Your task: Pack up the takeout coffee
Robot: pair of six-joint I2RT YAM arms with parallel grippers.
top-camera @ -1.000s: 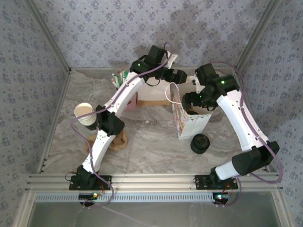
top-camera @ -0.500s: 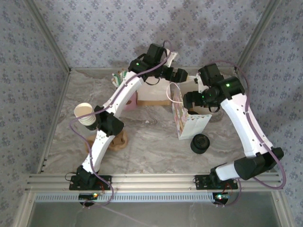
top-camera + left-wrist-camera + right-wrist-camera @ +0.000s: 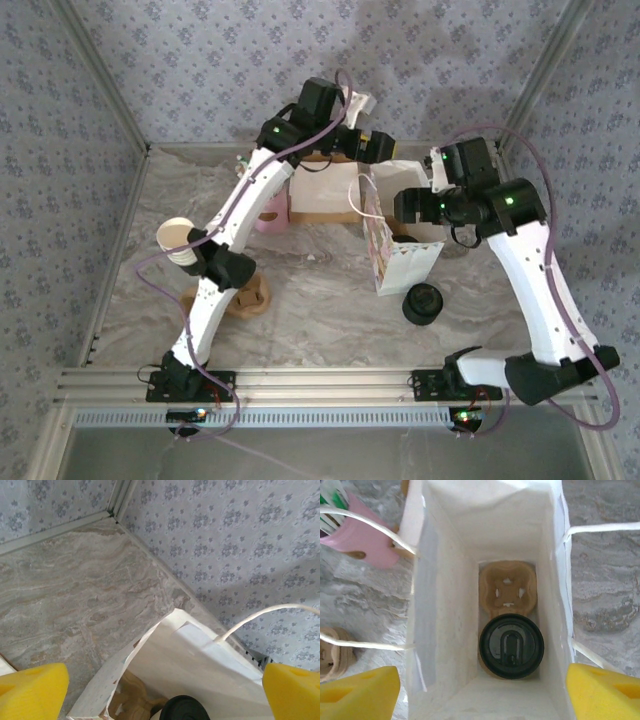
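The coffee (image 3: 511, 646) sat in a carrier (image 3: 507, 587) inside the bag (image 3: 440, 605); the left gripper (image 3: 162, 690) and right gripper (image 3: 481, 694) hung spread wide, empty.

Left arm (image 3: 245, 200) reaching far forward, elbow bent; left gripper (image 3: 162, 692) jaws wide apart. Right arm (image 3: 530, 260) arched high; right gripper (image 3: 481, 692) pointing down at a slant, jaws spread.

White arm links (image 3: 530, 270), black joints (image 3: 228, 268), small green lights (image 3: 511, 199), purple cables (image 3: 480, 128), blocky yellow fingers (image 3: 357, 692)
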